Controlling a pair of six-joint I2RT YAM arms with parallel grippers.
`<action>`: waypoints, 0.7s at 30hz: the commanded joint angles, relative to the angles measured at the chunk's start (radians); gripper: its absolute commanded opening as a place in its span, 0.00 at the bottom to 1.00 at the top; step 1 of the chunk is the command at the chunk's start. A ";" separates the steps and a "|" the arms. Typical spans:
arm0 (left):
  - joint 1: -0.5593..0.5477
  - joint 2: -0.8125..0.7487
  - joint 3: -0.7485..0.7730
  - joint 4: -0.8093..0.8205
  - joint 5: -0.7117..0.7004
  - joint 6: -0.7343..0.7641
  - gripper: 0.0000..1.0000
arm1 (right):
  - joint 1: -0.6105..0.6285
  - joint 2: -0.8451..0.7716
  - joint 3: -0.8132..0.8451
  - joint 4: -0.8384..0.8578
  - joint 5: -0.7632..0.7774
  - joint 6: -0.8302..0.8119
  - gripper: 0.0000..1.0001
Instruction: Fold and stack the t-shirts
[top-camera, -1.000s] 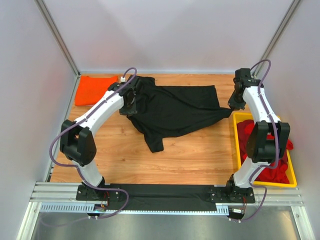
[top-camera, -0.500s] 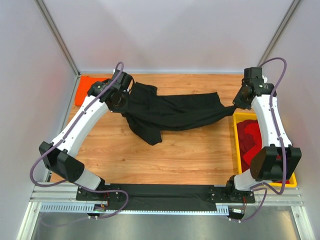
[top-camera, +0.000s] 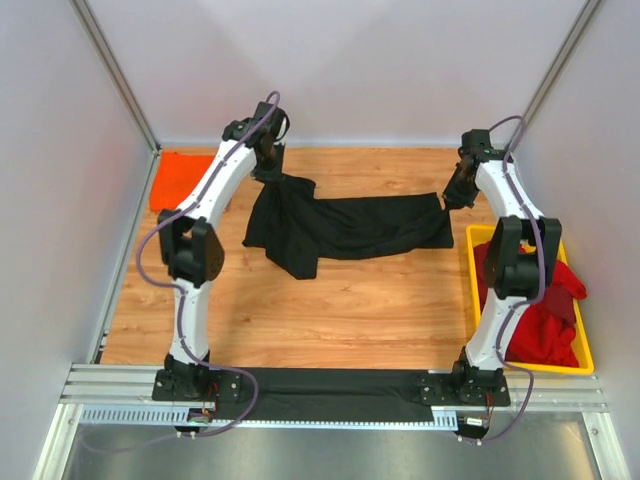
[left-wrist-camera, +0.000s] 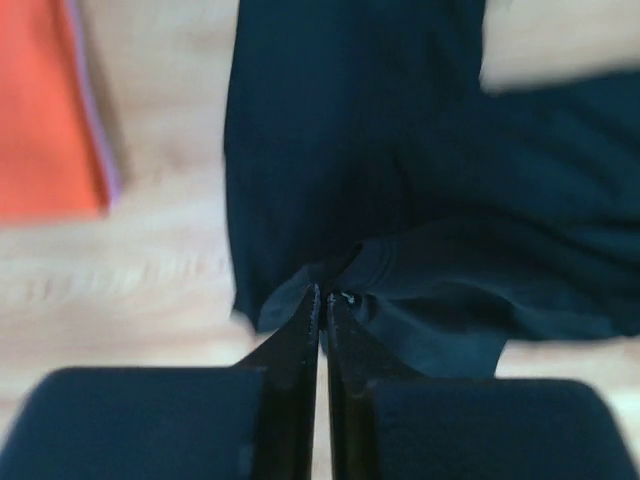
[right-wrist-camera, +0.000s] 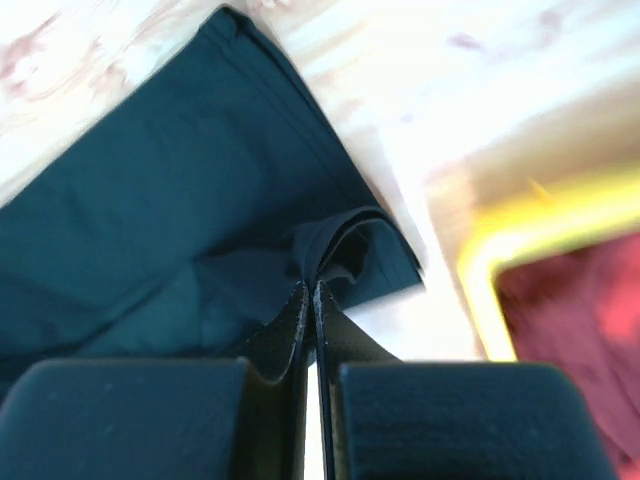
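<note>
Gripping the black t-shirt (top-camera: 350, 225) at opposite ends, your left gripper (left-wrist-camera: 322, 292) and right gripper (right-wrist-camera: 310, 287) hold it spread across the far tabletop (top-camera: 330, 310). This seems the flattening step; next, lay it smooth for folding.

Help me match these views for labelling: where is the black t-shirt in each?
Top external: black t-shirt spans the far middle of the wooden tabletop.
Left wrist: fills the centre and right, above the left claw.
Right wrist: left and centre, above the right claw.
Shared landmark: the wooden tabletop, in all three.
</note>
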 joint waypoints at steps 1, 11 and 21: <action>0.036 0.179 0.263 0.011 0.114 0.065 0.12 | 0.008 0.141 0.125 0.030 -0.060 0.003 0.02; 0.045 -0.272 -0.477 0.269 0.114 -0.122 0.49 | 0.001 0.035 0.088 -0.050 -0.003 0.140 0.39; 0.030 -0.344 -0.830 0.481 0.283 -0.268 0.45 | -0.012 -0.064 -0.236 0.129 -0.003 0.230 0.29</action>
